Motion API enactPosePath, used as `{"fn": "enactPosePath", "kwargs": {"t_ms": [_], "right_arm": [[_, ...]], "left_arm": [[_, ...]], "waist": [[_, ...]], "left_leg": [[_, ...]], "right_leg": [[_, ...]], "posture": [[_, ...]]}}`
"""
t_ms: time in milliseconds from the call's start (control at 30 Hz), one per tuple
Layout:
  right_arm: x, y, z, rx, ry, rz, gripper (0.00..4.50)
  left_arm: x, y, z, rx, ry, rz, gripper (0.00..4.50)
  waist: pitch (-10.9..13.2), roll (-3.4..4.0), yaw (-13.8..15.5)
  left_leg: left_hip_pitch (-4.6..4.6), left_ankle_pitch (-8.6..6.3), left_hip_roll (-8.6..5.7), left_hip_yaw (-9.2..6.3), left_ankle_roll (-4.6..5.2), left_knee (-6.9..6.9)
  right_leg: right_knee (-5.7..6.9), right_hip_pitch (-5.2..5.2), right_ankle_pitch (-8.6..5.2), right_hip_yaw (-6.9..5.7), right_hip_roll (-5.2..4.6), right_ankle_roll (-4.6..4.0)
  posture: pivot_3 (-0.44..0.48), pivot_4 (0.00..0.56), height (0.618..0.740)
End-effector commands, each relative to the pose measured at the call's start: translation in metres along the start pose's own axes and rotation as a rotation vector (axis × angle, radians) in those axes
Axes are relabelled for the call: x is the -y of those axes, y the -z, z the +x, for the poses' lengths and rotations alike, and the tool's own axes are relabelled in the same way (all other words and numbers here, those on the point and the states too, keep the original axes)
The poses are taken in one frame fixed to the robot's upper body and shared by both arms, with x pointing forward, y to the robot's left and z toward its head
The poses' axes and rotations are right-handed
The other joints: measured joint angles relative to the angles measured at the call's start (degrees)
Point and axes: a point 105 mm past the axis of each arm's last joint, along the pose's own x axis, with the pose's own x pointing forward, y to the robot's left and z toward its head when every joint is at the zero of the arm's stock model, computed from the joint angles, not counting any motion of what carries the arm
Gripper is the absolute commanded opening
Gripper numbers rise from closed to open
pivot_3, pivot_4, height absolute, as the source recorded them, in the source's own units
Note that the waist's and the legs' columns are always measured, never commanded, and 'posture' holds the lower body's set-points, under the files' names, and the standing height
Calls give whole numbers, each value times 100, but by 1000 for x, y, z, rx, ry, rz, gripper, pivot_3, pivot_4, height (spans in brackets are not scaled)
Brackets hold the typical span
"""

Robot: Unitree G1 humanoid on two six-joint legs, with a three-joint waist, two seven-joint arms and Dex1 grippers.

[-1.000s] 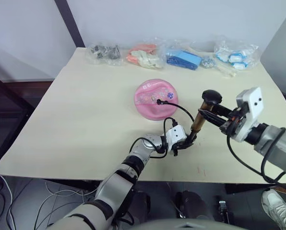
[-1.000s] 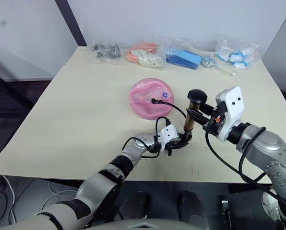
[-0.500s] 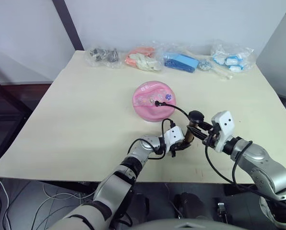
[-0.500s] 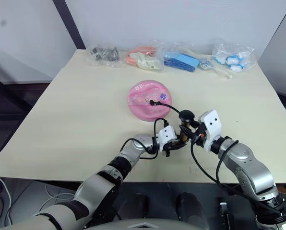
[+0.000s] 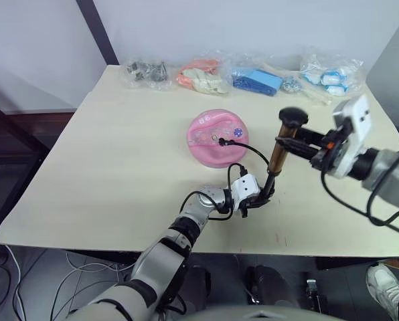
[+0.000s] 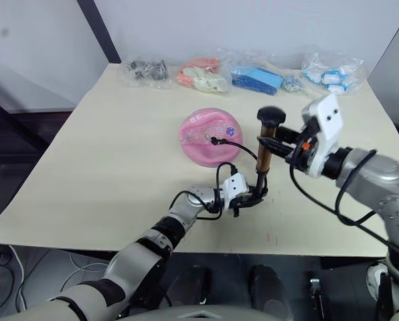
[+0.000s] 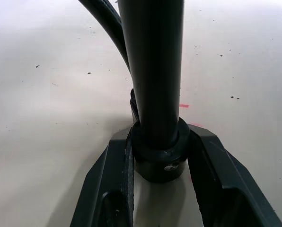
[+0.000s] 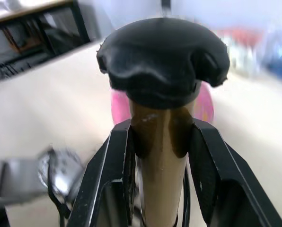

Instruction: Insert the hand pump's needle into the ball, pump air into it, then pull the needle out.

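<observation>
— What sits around the work, and does anything block it?

— A row of clear bags lies along the table's (image 5: 86,167) far edge: one of dark metal parts (image 5: 146,72), one of orange-pink items (image 5: 201,76), one of blue pieces (image 5: 256,82), one of blue-and-white pieces (image 5: 330,73). All are well apart from the ball (image 5: 217,138). Only the black hose (image 5: 253,152) crosses the space between ball and pump.

— Count the task's things.

— One pink ball, near the table's middle. One hand pump (image 5: 278,155), standing nearly upright just right of the ball, its base on the table near the front edge. One hose arcs from the pump's foot up to the needle (image 5: 221,141) fitting, which sits on top of the ball.

— And the grippers?

— Two. The left gripper (image 5: 260,198) is clamped on the pump's black bottom cap, fingers (image 7: 212,179) either side. The right gripper (image 5: 298,139) grips the brass tube just under the black knob (image 8: 162,59).

— Room to move?

— Bare tabletop spreads wide to the left of the ball and to the right of the pump; the front edge is near the pump's base.
</observation>
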Motion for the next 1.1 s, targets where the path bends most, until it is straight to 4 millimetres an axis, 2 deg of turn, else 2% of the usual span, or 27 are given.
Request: {"fn": "enactPosePath", "kwargs": {"t_ms": [33, 100, 133, 233, 433, 533, 667, 700, 800, 833, 900, 1000, 1100], "right_arm": [[-1, -47, -16, 123, 19, -65, 1059], [-3, -55, -18, 144, 10, -53, 1059], [-4, -50, -16, 132, 5, -38, 1059], [-5, -14, -7, 39, 12, 12, 1059], [-9, 65, 4, -117, 23, 102, 1059], [-15, 88, 8, -158, 7, 117, 1059], [-29, 169, 12, -313, 4, 188, 1059], [-30, 183, 11, -331, 12, 206, 1059], [-29, 206, 10, -343, 30, 233, 1059], [-27, 207, 10, -334, 33, 230, 1059], [-23, 197, 11, -284, 38, 224, 1059], [-12, 162, 9, -202, 39, 157, 1059], [1, 117, 7, -101, 63, 91, 1059]], "left_arm": [[27, 60, -13, -206, 50, -122, 1121], [27, 60, -13, -207, 49, -123, 1121], [27, 60, -13, -207, 49, -124, 1121], [28, 59, -12, -204, 51, -123, 1121], [27, 58, -12, -200, 47, -120, 1121], [26, 59, -13, -202, 43, -121, 1121], [25, 62, -16, -208, 36, -123, 1121], [26, 62, -16, -208, 37, -123, 1121], [27, 61, -15, -206, 41, -121, 1121], [26, 61, -15, -206, 41, -121, 1121], [25, 61, -15, -206, 39, -121, 1120], [24, 61, -17, -210, 36, -121, 1120], [24, 62, -17, -214, 35, -123, 1120]], "waist": [[4, -2, 1], [8, 4, 3], [8, 4, 6], [3, -1, 25], [-13, -13, 10], [-28, -21, -32], [-75, -65, -35], [-97, -78, -38], [-124, -94, -49], [-126, -91, -49], [-131, -81, -50], [-125, -67, -37], [-113, -50, -32]], "left_leg": [[-2, 0, 0, 0, 0, 0], [-10, 0, -2, 2, 0, 2], [-19, 0, -4, 2, 1, 5], [-50, 0, -6, -5, 1, 22], [-38, 0, -10, -4, 2, 26], [-11, 0, -3, -5, 1, 25], [29, -1, 9, -6, 0, 13], [35, -1, 12, -6, 0, 1], [61, -1, 15, -5, 0, -17], [69, -1, 18, -8, 0, -18], [73, -1, 20, -9, -1, -20], [80, -2, 22, -9, -1, -27], [72, -1, 19, -10, -1, -27]], "right_leg": [[0, 0, 0, 0, -2, 0], [0, -7, 1, 1, -6, -1], [0, -13, 2, 1, -8, -2], [1, -30, 15, -7, -8, -20], [2, -19, 3, -9, -9, 5], [2, 3, -3, -11, -5, -1], [2, 32, -15, -10, 12, -21], [1, 34, -16, -9, 14, -24], [0, 53, -20, -8, 18, -29], [0, 59, -21, -8, 22, -31], [0, 61, -23, -8, 23, -34], [0, 64, -23, -7, 25, -35], [0, 61, -21, -7, 24, -31]], "posture": [[0, 150, 740], [0, 150, 740], [0, 150, 740], [0, 150, 740], [0, 150, 740], [0, 150, 740], [0, 150, 740], [0, 150, 740], [0, 150, 740], [0, 150, 740], [0, 150, 740], [0, 150, 740], [0, 150, 740]]}}
